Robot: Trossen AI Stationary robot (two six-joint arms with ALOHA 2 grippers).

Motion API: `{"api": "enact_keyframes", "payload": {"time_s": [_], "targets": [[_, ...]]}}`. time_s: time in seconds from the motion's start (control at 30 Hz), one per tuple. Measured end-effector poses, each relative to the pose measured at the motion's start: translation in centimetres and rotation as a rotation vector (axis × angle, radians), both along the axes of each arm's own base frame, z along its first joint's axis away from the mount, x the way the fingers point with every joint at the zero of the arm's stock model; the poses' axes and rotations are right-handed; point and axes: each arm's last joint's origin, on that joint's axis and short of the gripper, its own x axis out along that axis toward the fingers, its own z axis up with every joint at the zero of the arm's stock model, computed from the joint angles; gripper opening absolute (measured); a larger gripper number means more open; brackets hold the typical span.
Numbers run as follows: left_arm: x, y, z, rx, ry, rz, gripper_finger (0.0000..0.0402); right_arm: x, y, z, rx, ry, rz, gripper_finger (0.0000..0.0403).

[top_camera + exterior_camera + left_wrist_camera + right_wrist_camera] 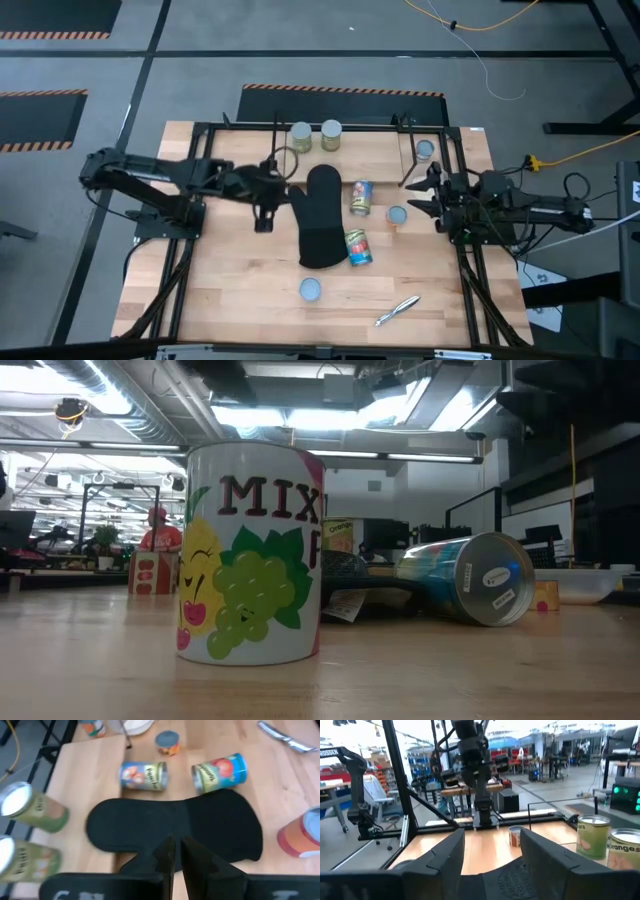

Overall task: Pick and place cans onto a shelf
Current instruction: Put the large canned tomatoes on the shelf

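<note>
Several cans stand or lie on the wooden table around a black oven mitt point(320, 220). Two cans point(300, 137) point(331, 133) stand upright at the far edge, beside the shelf's thin black rods point(555, 809). Two labelled cans point(361, 197) point(358, 247) lie on their sides right of the mitt. My left gripper point(175, 855) is shut, high above the table on the mitt's thumb side point(298, 195). My right gripper point(490, 860) is open and empty, right of the mitt, near an upright can point(397, 216). My left gripper comes slanting down from the table's left, its shut fingers point(162, 855) well above the mitt's thumb point(142, 862). They do not touch the mitt. The mitt lies flat on the table.
An upright fruit-label can point(311, 289) stands near the front edge, close before the low camera point(250, 555). A silvery pen-like item point(397, 310) lies at the front right. Another can point(425, 150) stands at the far right. The black table frame point(200, 130) runs around the board.
</note>
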Motion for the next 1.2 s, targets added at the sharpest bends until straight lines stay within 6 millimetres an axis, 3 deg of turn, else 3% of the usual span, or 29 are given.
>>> {"api": "enact_keyframes", "payload": {"time_s": [0.27,0.47,0.63,0.93,1.2], "targets": [[-0.8,-1.3,-5.1,-0.053,-0.037,-0.017,0.0015,4.3,-0.3,2.7,0.017,0.271,0.016,0.0197],[-0.9,-2.1,-8.0,-0.057,-0.062,-0.049,0.0014,8.3,-0.2,3.8,0.048,0.425,0.140,0.0197],[-1.2,-2.4,-9.1,-0.059,-0.063,-0.066,0.0014,11.4,-0.4,3.6,0.079,0.559,0.172,0.0197],[-1.1,-3.0,-8.9,-0.063,-0.096,-0.092,0.0014,15.9,-0.5,1.9,0.128,0.725,0.243,0.0197],[-1.2,-3.6,-8.9,-0.064,-0.095,-0.116,0.0014,18.4,-0.7,-0.8,0.150,0.843,0.244,0.0197]]}}
